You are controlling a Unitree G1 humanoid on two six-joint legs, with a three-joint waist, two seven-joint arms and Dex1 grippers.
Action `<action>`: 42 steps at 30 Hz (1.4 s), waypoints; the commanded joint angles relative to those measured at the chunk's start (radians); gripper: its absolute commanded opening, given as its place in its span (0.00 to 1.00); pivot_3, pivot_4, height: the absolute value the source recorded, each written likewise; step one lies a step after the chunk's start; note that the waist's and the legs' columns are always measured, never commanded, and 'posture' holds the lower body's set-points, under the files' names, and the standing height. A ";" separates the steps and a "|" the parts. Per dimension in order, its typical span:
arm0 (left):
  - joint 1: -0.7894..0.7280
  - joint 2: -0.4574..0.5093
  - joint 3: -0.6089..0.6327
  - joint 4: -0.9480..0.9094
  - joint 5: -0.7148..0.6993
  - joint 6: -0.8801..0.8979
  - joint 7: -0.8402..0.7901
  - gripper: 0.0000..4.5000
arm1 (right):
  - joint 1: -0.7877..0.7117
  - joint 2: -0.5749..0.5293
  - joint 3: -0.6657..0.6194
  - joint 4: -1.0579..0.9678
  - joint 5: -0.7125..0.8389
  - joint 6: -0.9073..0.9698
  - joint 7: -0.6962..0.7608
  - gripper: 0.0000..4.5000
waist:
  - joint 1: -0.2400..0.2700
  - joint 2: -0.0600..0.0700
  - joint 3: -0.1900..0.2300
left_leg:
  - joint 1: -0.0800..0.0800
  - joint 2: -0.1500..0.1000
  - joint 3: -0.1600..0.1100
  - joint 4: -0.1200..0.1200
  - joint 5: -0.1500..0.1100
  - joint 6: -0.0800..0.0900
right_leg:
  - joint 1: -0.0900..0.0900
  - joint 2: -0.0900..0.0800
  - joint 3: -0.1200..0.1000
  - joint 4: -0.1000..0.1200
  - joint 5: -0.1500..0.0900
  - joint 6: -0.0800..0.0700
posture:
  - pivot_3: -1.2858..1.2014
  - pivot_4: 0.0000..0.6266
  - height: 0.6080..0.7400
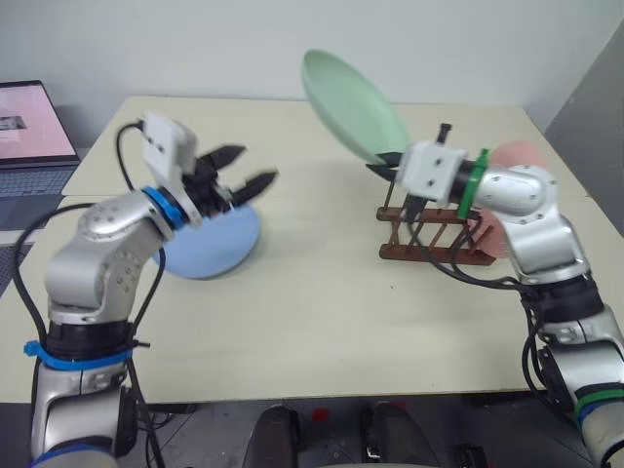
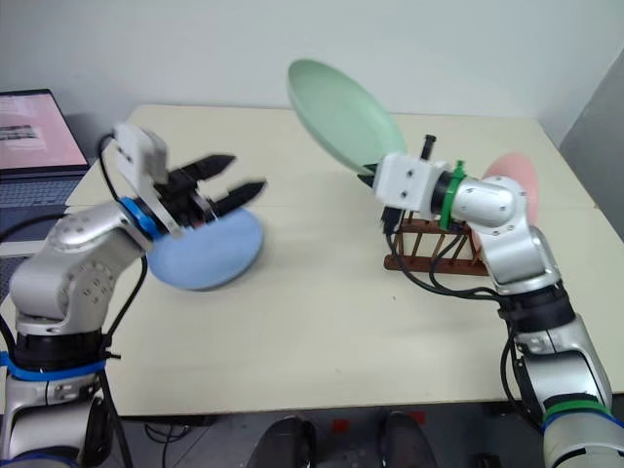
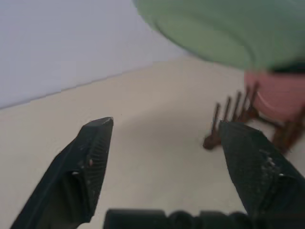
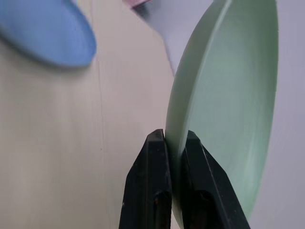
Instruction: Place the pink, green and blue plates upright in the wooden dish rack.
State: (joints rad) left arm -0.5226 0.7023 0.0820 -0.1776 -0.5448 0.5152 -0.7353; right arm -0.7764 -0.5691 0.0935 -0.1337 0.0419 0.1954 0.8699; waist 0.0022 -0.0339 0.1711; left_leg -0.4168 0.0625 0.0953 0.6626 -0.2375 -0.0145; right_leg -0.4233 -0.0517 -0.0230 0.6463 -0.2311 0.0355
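Right gripper (image 4: 175, 138): pinched green plate (image 1: 353, 104) by its rim.
Left gripper (image 1: 244, 168): wide open, empty.
Advice: lower the rim between the dish rack (image 1: 429, 234) pegs below the hand.

Bright, even light with soft shadows on the table (image 1: 322, 322); the left wrist view is blurred.

Green plate (image 3: 228, 28) above rack (image 3: 248, 117), gripper (image 3: 167, 138) spread
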 commanded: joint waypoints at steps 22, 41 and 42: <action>-0.067 -0.147 -0.211 -0.169 0.037 -0.097 -0.227 0.92 | 0.330 0.020 -0.628 -0.192 0.869 0.748 -0.313 0.00 | -0.004 0.000 0.000 | 0.001 0.000 -0.009 0.000 0.000 0.002 | 0.001 0.004 0.002 0.000 0.000 0.000 | 0.52 0.24 0.99; -0.060 -0.186 -0.222 -0.162 0.077 -0.115 -0.224 0.92 | 0.353 -0.041 -0.563 -0.157 0.903 0.764 -0.387 0.13 | -0.004 0.000 0.000 | 0.001 0.000 -0.010 0.001 0.000 0.002 | 0.001 0.006 0.004 0.000 0.000 0.000 | 0.52 0.24 0.99; -0.059 -0.187 -0.221 -0.162 0.080 -0.115 -0.223 0.92 | 0.350 -0.041 -0.563 -0.158 0.903 0.762 -0.394 0.18 | -0.004 0.000 0.000 | 0.001 0.000 -0.010 0.001 0.000 0.002 | 0.001 0.006 0.004 0.000 0.000 0.000 | 0.52 0.24 0.99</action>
State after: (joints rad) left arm -0.5744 0.5196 -0.1436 -0.3227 -0.4710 0.4220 -0.9684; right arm -0.4088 -0.5949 -0.4553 -0.2595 0.9261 0.9686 0.4884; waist -0.0022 -0.0336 0.1709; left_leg -0.4153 0.0630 0.0852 0.6632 -0.2375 -0.0124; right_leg -0.4224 -0.0458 -0.0187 0.6465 -0.2312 0.0355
